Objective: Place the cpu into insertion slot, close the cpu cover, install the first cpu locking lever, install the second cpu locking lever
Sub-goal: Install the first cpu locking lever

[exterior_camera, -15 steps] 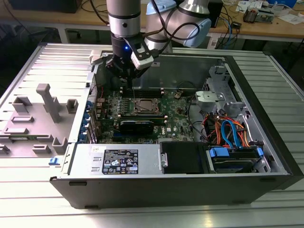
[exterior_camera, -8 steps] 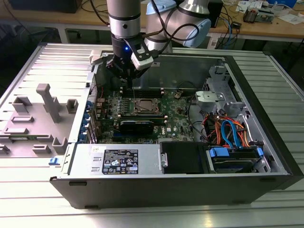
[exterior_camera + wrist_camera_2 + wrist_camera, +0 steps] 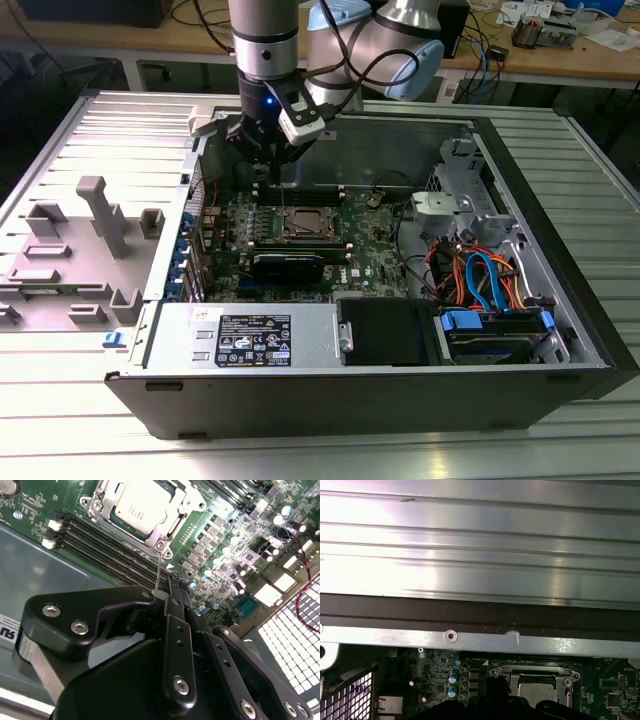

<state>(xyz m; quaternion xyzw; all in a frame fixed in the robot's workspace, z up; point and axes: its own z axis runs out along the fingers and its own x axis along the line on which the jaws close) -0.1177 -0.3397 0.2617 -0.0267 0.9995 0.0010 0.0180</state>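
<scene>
I have the gripper (image 3: 272, 152) hanging low over the far side of the open computer case (image 3: 400, 150), just behind the socket (image 3: 96, 504). In the second wrist view its fingers (image 3: 172, 602) are drawn together with no gap that I can make out, so I take the pincer as clenched, with nothing visibly between the pads.

The chip (image 3: 140, 507) lies flat in the socket, its dull metal top showing through the cut-out of the cover (image 3: 169, 526). The cover lies down around it as a silver frame, so I judge that seating the chip and closing the cover are both done. The first wrist view agrees; there the chip sits squarely inside the frame, close under the case's edge.

A thin wire lever (image 3: 158, 567) rises from the socket corner nearest the gripper and runs up to the fingertips. Its end sits just beside one finger; whether it touches the finger I cannot tell. It stands raised rather than tucked along the socket's side, so I judge it is not yet latched.

The clenched pose makes sense to me; joined fingers give one narrow, stiff tip that fits between the lever and the long black memory slots (image 3: 100, 545) without snagging either. The gripper stands directly at the lever's free end, where a small push gives the most leverage.
</scene>
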